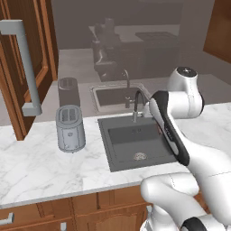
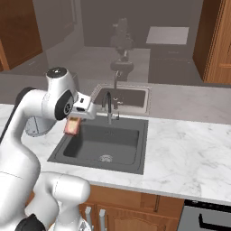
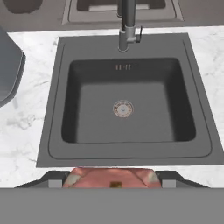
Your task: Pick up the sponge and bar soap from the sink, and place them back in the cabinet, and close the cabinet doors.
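The bar soap (image 2: 72, 126), a cream block with pinkish-red edges, hangs above the left rim of the sink (image 2: 135, 155), pinched in the hand (image 2: 73, 122). The sink is a dark grey recessed basin with a round drain. One brown cabinet door (image 1: 31, 67) with a long grey bar handle stands open at far left.

White marble counter (image 1: 40, 167), steel toaster (image 1: 70, 128) (two slots), wood drawer fronts (image 1: 54, 215)

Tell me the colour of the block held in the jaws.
Pinkish-red with cream patches: the bar soap, clearest in the hand view, held above the dark grey sink.
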You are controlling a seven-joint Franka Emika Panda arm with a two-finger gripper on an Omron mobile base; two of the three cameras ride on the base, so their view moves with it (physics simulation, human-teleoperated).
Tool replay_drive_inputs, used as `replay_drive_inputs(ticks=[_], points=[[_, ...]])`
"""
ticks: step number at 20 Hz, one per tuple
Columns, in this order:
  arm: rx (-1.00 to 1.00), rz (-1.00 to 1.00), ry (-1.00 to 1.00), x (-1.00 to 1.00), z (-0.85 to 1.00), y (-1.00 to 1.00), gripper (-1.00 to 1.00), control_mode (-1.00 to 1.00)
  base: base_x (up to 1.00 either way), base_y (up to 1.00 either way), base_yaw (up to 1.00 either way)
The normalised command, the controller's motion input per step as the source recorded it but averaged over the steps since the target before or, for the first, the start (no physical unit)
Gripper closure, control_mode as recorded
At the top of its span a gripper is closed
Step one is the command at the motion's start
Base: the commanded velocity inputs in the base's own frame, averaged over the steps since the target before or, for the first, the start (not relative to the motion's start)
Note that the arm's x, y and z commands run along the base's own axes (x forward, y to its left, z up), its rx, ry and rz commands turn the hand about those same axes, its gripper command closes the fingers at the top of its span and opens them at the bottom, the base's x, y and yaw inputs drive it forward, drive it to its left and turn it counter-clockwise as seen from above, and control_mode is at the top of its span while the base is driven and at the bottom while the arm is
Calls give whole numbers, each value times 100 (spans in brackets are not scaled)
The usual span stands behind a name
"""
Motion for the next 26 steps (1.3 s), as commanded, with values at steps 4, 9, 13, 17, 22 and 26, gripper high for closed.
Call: replay_drive_inputs(ticks=[4, 9, 13, 17, 22, 26], points=[[0, 0, -8, -55, 42, 0, 100, -100, 0, 0, 0], [0, 0, -8, -57, 38, -1, 100, -100, 0, 0, 0], [0, 0, -7, -51, 36, 0, 100, -100, 0, 0, 0], [0, 0, -6, -43, 41, 0, 100, -100, 0, 0, 0], [0, 0, -4, -24, 43, 0, 100, -100, 0, 0, 0], [0, 0, -2, -21, 30, 0, 100, -100, 0, 0, 0]])
